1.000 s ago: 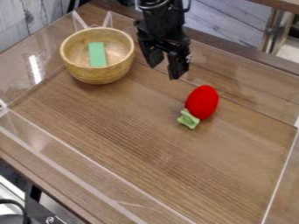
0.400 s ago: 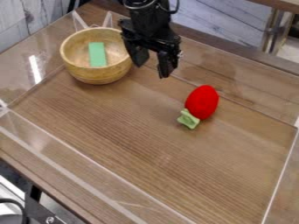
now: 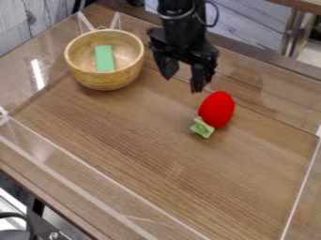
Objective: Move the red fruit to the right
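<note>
The small bright red oval toy fruit (image 3: pixel 217 108), its light green leafy cap pointing down-left, is seen lying on the wooden tabletop (image 3: pixel 138 159). Just above-left of it, the black gripper (image 3: pixel 183 77) is held with jaws spread wide, empty. Further left, a round wooden bowl (image 3: pixel 105 75) is occupied by a flat green block (image 3: pixel 103 57)

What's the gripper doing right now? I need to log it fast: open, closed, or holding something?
Gripper: open, holding nothing; it hangs up and to the left of the red fruit, not touching it.
</note>
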`<state>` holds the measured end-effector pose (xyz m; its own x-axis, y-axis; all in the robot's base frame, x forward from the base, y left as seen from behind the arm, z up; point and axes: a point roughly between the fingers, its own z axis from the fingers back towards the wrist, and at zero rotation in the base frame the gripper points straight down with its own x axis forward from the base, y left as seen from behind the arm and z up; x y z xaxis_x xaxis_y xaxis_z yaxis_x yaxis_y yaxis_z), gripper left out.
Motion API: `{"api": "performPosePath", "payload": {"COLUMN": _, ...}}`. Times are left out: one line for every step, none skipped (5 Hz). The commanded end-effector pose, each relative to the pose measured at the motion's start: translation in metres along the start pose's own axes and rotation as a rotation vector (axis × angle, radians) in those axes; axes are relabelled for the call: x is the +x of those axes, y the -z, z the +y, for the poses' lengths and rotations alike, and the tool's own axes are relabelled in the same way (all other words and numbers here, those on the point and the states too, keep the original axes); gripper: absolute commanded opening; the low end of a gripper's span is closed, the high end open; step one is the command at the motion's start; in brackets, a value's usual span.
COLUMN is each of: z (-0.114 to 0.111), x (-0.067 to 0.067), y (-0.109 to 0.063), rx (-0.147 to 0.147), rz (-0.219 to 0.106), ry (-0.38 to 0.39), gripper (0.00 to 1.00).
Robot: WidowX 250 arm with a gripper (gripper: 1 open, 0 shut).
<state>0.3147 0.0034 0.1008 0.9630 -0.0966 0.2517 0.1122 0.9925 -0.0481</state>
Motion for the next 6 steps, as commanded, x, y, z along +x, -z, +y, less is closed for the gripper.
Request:
{"api": "performPosePath", "payload": {"z": 0.001, "x": 0.018, "y": -0.021, "rx": 0.012, "rz": -0.079, "ry": -0.002, "gripper": 1.00}}
{"api": "performPosePath", "payload": {"z": 0.002, "x": 0.021, "y": -0.024, "rx": 0.015, "rz": -0.083, "ry": -0.003, "gripper": 1.00}}
{"api": "performPosePath", "payload": {"z": 0.009, "x": 0.015, "y": -0.023, "rx": 0.022, "rz": -0.083, "ry": -0.018, "gripper": 1.00}}
{"api": "performPosePath", "payload": {"z": 0.015, "x": 0.008, "y": -0.020, "rx": 0.029, "rz": -0.079, "ry": -0.031, "gripper": 1.00}}
{"api": "performPosePath", "payload": {"z": 0.028, "x": 0.012, "y": -0.020, "rx": 0.031, "rz": -0.081, "ry": -0.028, "gripper": 1.00}}
{"api": "performPosePath", "payload": {"z": 0.028, "x": 0.017, "y": -0.014, "rx": 0.036, "rz": -0.076, "ry": -0.076, "gripper": 1.00}}
